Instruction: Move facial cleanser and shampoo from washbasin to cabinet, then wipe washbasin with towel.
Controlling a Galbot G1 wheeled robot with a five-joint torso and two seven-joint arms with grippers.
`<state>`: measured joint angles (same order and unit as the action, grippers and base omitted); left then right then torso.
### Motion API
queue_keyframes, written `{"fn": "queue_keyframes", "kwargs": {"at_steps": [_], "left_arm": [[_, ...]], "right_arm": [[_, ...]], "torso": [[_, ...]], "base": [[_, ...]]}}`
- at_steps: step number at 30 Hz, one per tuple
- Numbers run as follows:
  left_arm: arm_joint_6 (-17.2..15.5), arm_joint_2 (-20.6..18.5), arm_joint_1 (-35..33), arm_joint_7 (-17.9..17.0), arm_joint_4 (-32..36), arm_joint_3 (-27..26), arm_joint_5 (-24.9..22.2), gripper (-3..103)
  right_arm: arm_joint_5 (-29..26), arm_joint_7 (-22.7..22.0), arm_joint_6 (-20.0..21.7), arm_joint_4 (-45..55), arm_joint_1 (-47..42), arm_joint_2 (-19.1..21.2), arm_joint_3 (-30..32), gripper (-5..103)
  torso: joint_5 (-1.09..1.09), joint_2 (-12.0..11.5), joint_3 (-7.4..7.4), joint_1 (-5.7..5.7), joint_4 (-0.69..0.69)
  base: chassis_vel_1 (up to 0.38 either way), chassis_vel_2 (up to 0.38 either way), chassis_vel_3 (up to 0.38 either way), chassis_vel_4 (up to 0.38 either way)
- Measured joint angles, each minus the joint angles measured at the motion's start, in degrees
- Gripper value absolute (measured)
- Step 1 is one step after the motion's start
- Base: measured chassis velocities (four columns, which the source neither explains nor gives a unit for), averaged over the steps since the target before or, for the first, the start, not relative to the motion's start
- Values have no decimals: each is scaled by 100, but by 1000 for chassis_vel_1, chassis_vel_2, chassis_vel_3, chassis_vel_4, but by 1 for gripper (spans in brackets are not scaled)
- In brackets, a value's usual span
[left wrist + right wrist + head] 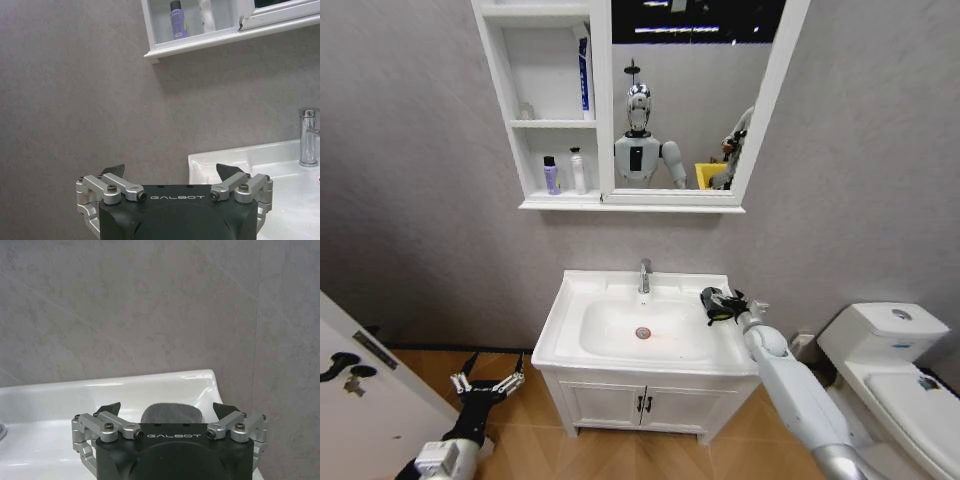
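The white washbasin [570, 335] has a chrome faucet [644, 275] and a red-ringed drain [642, 332]. My right gripper [721, 303] hovers over its right rim. In the right wrist view it [167, 410] is open, with the dark grey towel [171, 413] lying on the rim between and just beyond its fingertips. On the wall above hangs the cabinet [525, 120]; a purple bottle [551, 175] and a white bottle [578, 171] stand in its lowest compartment. I cannot tell which one is the shampoo or the facial cleanser. My left gripper [485, 385] hangs open, low beside the washbasin's left side.
A blue and white tube [583, 75] leans in the cabinet's middle compartment. The mirror [685, 95] adjoins the cabinet on the right. A white toilet [895, 370] stands close to my right arm. The two-door vanity [640, 405] sits under the washbasin, and a white panel [360, 400] is at far left.
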<state>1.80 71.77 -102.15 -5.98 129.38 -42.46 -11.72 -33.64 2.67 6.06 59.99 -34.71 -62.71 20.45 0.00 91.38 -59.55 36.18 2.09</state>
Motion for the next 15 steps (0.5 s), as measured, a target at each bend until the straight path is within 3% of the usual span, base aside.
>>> {"fn": "queue_keyframes", "kwargs": {"at_steps": [15], "left_arm": [[-5,-2,-1,-2,-1,4,-3,100]], "right_arm": [[98,318,41,-1283,625,-354,-198,99]], "torso": [[0,1,0,0,1]], "base": [[0,0,0,0]]}}
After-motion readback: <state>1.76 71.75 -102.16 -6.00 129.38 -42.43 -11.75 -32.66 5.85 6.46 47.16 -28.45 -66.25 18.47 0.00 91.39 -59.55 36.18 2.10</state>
